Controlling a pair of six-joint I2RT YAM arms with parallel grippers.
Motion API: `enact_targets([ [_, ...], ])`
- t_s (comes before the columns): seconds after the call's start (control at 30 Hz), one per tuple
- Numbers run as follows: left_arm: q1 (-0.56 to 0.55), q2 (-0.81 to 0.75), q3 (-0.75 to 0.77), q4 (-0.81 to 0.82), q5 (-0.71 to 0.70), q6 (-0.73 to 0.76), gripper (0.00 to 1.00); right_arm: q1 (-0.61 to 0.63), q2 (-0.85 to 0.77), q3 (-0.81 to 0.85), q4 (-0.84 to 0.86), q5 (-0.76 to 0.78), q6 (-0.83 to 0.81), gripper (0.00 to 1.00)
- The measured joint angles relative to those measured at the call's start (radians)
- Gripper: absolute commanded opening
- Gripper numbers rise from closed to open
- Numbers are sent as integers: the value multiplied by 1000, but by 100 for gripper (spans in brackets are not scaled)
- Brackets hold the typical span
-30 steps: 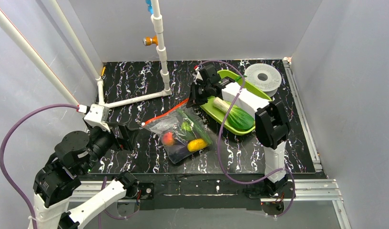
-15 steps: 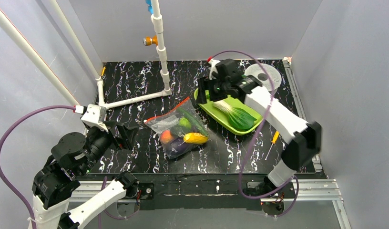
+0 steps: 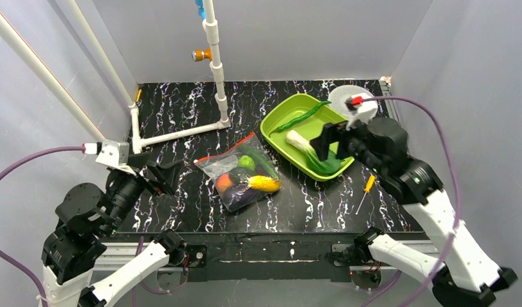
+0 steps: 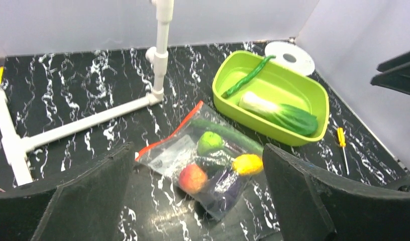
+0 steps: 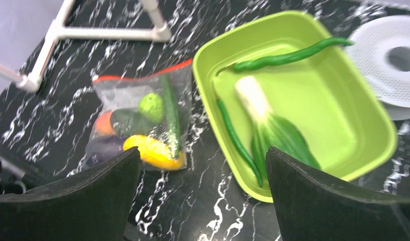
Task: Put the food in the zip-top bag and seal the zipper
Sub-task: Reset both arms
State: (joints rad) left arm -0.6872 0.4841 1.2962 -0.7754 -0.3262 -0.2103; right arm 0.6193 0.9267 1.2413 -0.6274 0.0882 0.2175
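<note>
The zip-top bag (image 3: pixel 228 165) lies flat on the black table, its red-orange zipper (image 3: pixel 225 147) along the far-left edge. Inside it show a yellow fruit (image 3: pixel 263 184), a red-orange fruit (image 3: pixel 225 181), a round green one (image 3: pixel 247 162), a cucumber (image 3: pixel 263 165) and a purple eggplant (image 3: pixel 242 195). A bok choy (image 3: pixel 304 146) and long green peppers (image 3: pixel 303 115) lie in the lime tray (image 3: pixel 268 131). My left gripper (image 3: pixel 158 174) hovers open to the left of the bag. My right gripper (image 3: pixel 327 141) hangs open over the tray's near side, holding nothing.
A white PVC pipe frame (image 3: pixel 181 133) stands at the back left. A white perforated disc (image 3: pixel 348 99) sits behind the tray. An orange-handled screwdriver (image 3: pixel 367 188) lies near the right edge. Grey walls close in three sides.
My right gripper has let go of the bag's zipper end, opened, and drawn back right over the tray. The bag has settled flat. My left arm pulled back slightly.
</note>
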Motion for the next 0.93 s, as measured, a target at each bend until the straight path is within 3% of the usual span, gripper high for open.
enact_targets([
  [0.2, 0, -49, -12, 97, -10, 42, 98, 0, -226, -75, 27, 164, -4, 99],
  [0.4, 0, -90, -12, 158, -31, 80, 98, 0, -337, -105, 56, 279, -4, 99],
  [0.93, 0, -112, -28, 200, -66, 125, 98, 0, -423, -127, 97, 409, -10, 98],
])
